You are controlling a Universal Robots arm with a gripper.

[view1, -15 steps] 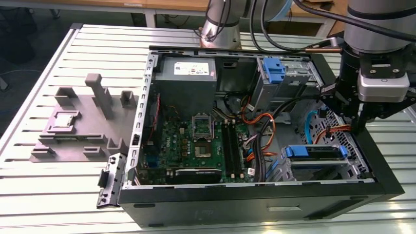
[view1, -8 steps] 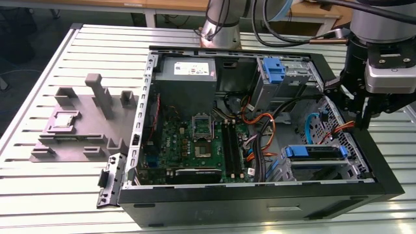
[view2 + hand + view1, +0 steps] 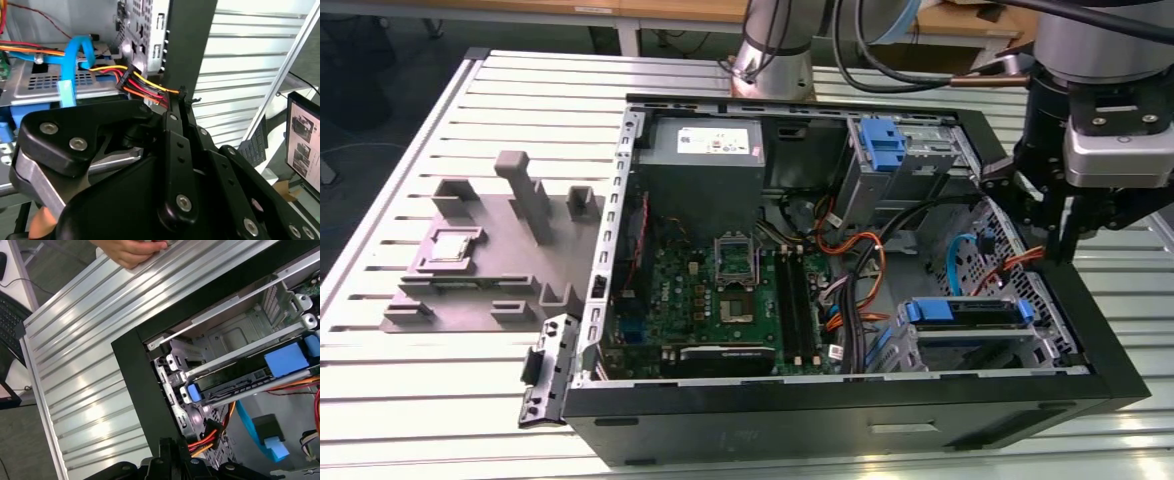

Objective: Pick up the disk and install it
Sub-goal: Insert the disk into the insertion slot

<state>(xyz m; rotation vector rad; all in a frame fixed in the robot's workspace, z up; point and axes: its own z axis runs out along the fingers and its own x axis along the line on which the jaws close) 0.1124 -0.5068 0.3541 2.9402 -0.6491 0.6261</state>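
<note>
Poised over the open black computer case (image 3: 1107, 370), black gripper (image 3: 1062, 250) with fingers nearly closed, best kept clear of orange-and-yellow power cables (image 3: 137, 82) near the blue-bracketed disk (image 3: 967, 312).

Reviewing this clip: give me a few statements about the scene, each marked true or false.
1. The computer case lies open on a slotted metal table. True.
2. The gripper hangs over the grey fixture. False: it is at the case's edge on the exterior view's right, and the fixture is at that view's left.
3. A person's hand is at the table surface in the first wrist view. True.
4. The grey fixture sits inside the case. False: it stands on the table beside the case.
5. In the second wrist view, red, yellow and orange wires run close by the gripper. True.
</note>
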